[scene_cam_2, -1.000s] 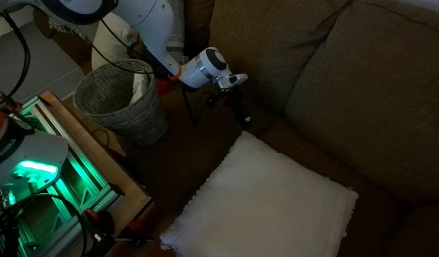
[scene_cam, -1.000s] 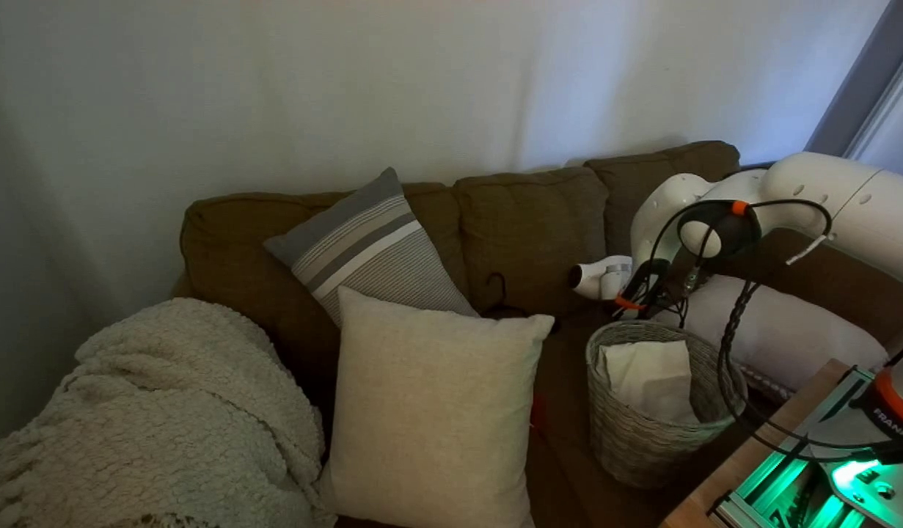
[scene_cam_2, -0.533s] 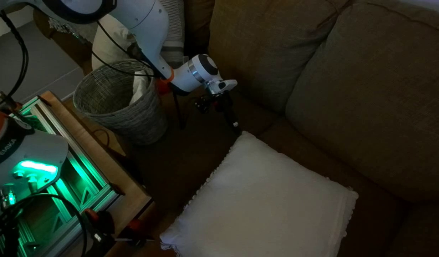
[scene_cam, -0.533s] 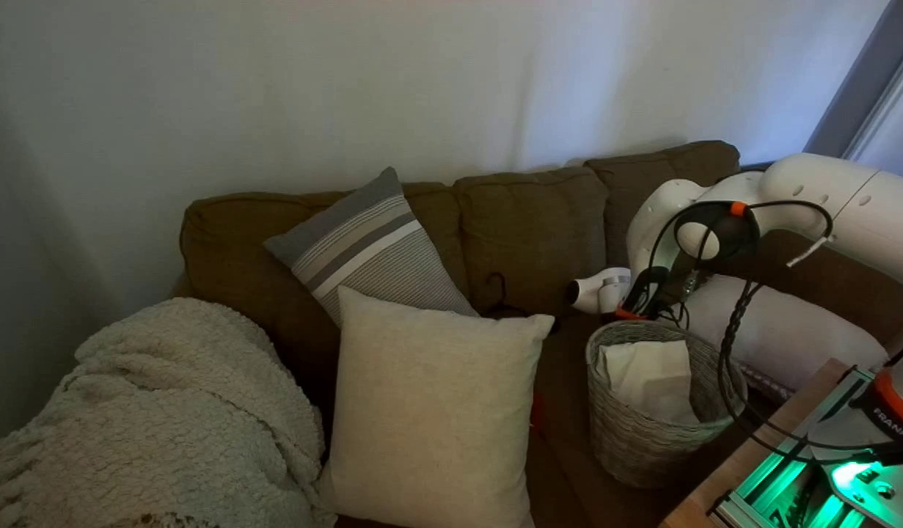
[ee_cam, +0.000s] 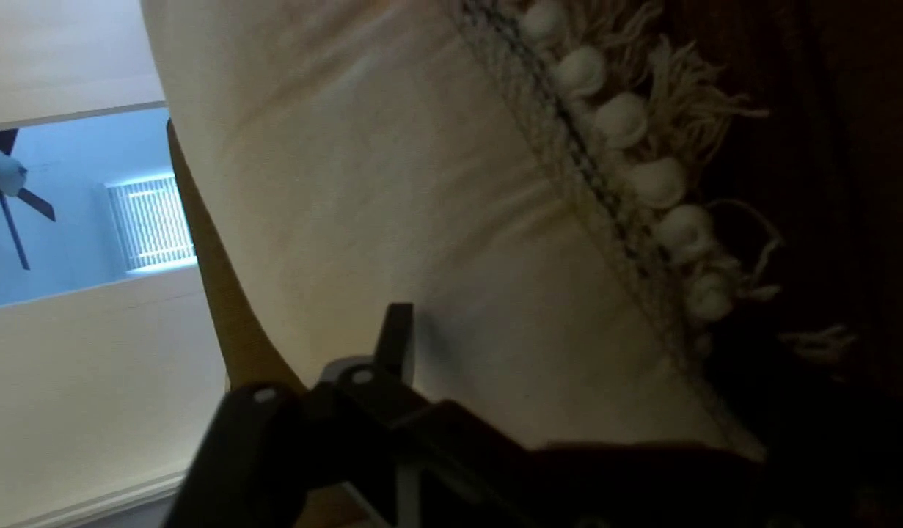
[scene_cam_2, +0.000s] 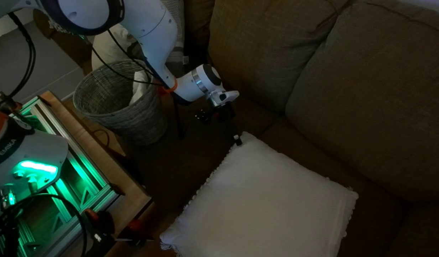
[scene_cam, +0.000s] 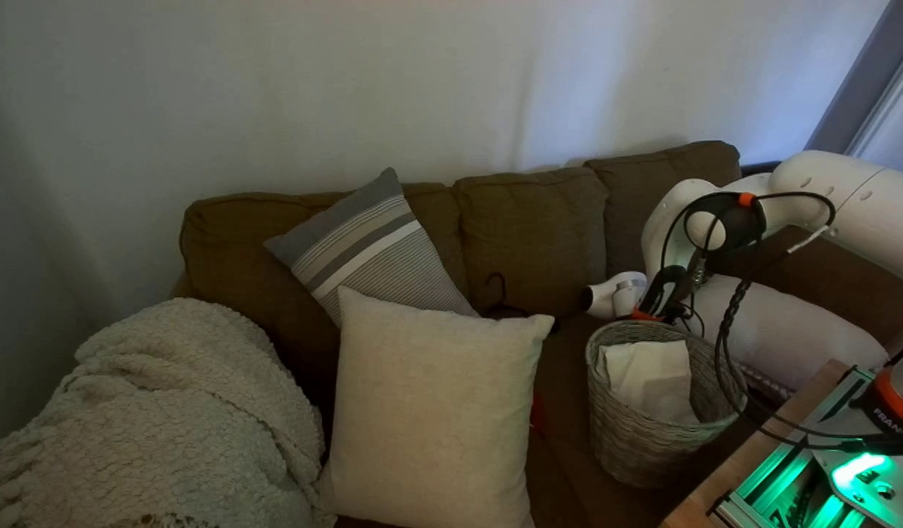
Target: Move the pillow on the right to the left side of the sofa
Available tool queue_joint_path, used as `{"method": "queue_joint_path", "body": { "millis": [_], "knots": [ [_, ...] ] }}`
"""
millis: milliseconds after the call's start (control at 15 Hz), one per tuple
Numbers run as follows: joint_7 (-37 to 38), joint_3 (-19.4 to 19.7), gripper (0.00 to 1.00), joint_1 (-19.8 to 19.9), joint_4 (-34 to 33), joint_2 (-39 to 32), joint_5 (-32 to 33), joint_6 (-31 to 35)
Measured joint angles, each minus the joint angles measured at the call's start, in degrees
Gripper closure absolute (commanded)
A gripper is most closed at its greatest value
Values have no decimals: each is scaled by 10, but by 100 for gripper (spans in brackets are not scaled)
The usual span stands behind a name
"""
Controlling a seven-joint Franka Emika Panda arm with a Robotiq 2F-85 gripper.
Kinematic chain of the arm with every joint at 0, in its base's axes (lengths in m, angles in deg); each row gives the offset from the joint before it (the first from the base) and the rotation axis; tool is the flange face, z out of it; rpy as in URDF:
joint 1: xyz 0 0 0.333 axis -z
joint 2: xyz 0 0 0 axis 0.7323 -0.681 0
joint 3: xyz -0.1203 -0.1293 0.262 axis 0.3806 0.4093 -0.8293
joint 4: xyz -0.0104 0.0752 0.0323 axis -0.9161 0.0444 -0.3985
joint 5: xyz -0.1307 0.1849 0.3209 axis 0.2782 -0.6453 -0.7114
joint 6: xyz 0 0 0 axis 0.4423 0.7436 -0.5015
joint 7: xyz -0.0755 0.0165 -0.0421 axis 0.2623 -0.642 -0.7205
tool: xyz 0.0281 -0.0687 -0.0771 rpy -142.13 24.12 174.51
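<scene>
In the wrist view a black finger (ee_cam: 397, 341) of the pincer (scene_cam_2: 237, 140) lies over the pale face of the fringed pillow (scene_cam_2: 269, 200), and a black shape (ee_cam: 752, 378) by the tassels (ee_cam: 686, 99) seems to be its partner; the two stand apart with the pillow's edge between them, and whether either presses on the fabric cannot be told. They sit just beside a corner, probably because the stuffing thins there and can be pinched from above and below, where the plump middle would slip away. The pillow lies broad face up on the right part of the sofa (scene_cam_2: 365, 107), not yet carried across. Farther toward the left, near the robot arm (scene_cam_2: 157, 34), stands a wicker basket (scene_cam: 634, 449) holding a pale cloth (scene_cam: 645, 374), so the load will likely need lifting over the rim. Beyond that, a plain cream pillow (scene_cam: 433, 411) seems to lean on a striped grey pillow (scene_cam: 389, 253), itself propped tilted against the back cushion (scene_cam: 235, 227), and a fleece blanket (scene_cam: 180, 411) is heaped at the far left, leaving what looks like narrow room.
</scene>
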Motion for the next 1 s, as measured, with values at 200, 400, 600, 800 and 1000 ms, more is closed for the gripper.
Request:
{"method": "queue_joint_path", "body": {
  "millis": [200, 400, 600, 800, 1000],
  "knots": [
    [9, -18, 0, 2, -3, 1, 11, -1],
    [9, -20, 0, -1, -2, 1, 15, 7],
    [9, -18, 0, -7, -6, 2, 13, 20],
    [9, -17, 0, -11, -9, 3, 12, 20],
    [9, -17, 0, -11, -10, 3, 12, 20]
  ]
}}
